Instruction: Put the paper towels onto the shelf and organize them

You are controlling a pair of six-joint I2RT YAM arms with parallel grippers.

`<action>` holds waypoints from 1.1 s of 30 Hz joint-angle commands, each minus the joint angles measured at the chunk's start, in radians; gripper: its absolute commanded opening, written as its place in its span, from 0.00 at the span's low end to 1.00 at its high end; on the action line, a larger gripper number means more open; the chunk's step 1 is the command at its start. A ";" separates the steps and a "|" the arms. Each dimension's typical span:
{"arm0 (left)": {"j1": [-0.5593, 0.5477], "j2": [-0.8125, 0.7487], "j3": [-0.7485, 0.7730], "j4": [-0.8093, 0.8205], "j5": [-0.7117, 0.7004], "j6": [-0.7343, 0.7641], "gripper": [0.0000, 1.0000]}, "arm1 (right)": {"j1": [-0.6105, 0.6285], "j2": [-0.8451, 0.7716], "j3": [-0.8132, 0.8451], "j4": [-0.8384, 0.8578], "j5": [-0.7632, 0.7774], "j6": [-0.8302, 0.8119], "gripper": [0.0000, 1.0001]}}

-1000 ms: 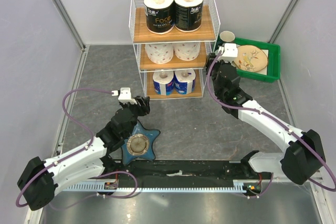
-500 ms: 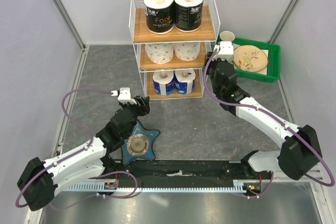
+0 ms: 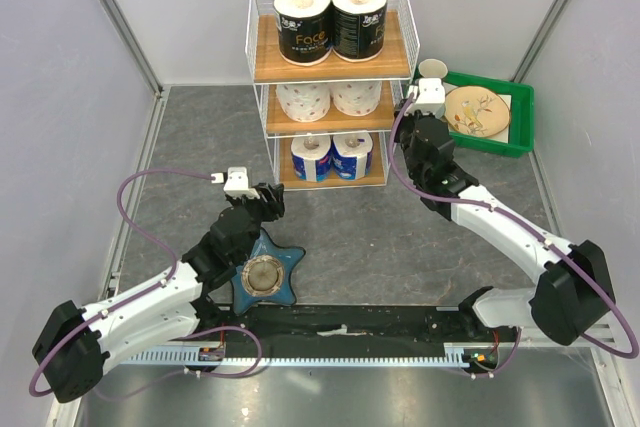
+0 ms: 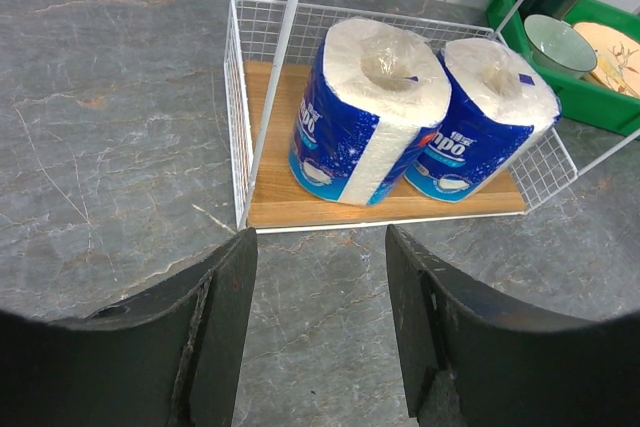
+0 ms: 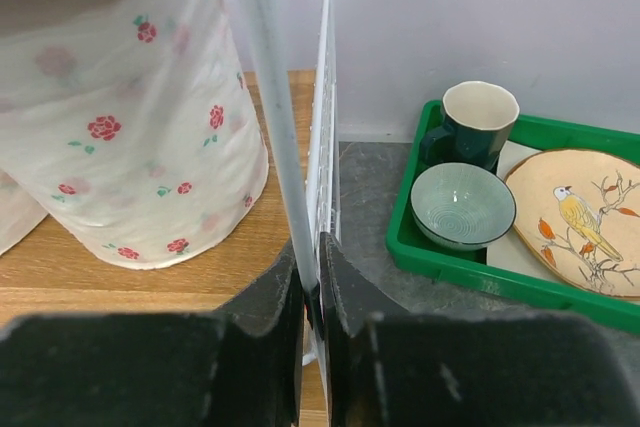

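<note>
Only the right arm has shifted since a second ago, its wrist drawing in a little toward the far-right front post of the shelf (image 3: 264,59), while the left arm and every roll sit where they were. The right gripper (image 5: 311,282) is pinched onto that thin white wire post, jaws nearly together with the wire between them, probably to steady or square up the rack, not to handle a roll. The left gripper (image 4: 318,239) hangs spread and empty just off the near side of the bottom tier, looking in at the blue pair (image 4: 365,112). All six paper towels (image 3: 303,22) stand upright on the shelf, sorted by wrap: black on top, white with small red flowers (image 5: 130,127) in the middle, blue at the bottom (each pair touching side by side), so the organising looks about done. A grey, stone-patterned table (image 3: 200,137) carries everything, enclosed by pale panel walls. Right of the shelf a green tray (image 3: 524,117) holds a cup (image 5: 478,117), a bowl (image 5: 462,205) and a bird-painted plate (image 5: 575,222); a blue star-shaped dish (image 3: 265,275) lies near the left arm.
</note>
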 commanded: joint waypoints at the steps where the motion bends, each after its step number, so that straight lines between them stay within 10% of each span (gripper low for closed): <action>1: -0.006 -0.005 -0.008 0.019 -0.031 0.008 0.61 | 0.000 -0.054 0.005 0.035 -0.018 0.005 0.11; 23: -0.005 -0.037 -0.014 0.004 -0.038 0.007 0.61 | 0.000 -0.169 -0.020 -0.056 -0.106 0.068 0.02; 28: -0.005 -0.037 -0.014 0.001 -0.036 0.008 0.61 | -0.002 -0.177 -0.010 -0.103 -0.144 0.075 0.48; 33: -0.005 -0.035 -0.014 0.001 -0.039 0.013 0.61 | 0.000 -0.267 -0.050 -0.114 -0.162 0.097 0.54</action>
